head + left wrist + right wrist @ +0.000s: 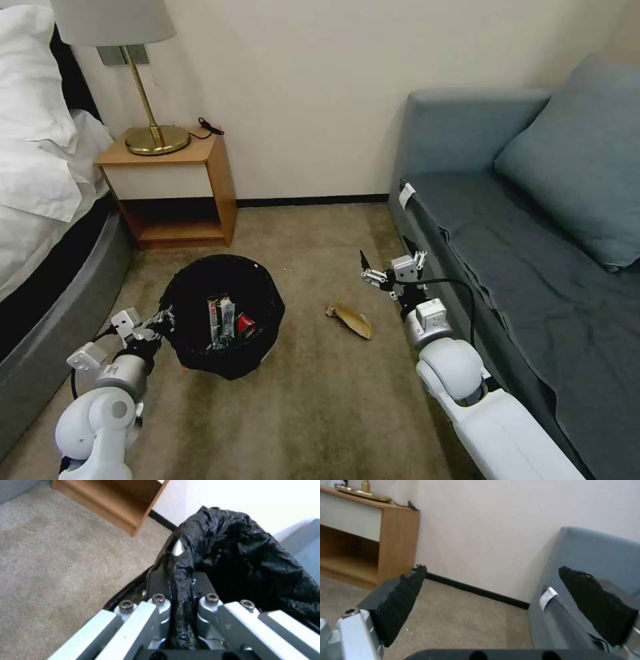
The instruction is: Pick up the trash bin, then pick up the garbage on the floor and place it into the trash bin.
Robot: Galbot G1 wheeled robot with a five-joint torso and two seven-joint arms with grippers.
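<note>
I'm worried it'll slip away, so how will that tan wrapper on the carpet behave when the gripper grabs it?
The tan wrapper looks crumpled and thin, so it will probably flex and crush rather than stay stiff. It seems very light and may skid on the carpet if nudged. The open right gripper hangs above it.

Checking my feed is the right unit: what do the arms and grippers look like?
Both arms are glossy white with rounded joints and silver metal wrists trailing black cables. The left gripper and right gripper have silver bolted linkages ending in black fingers with rough textured pads.
</note>
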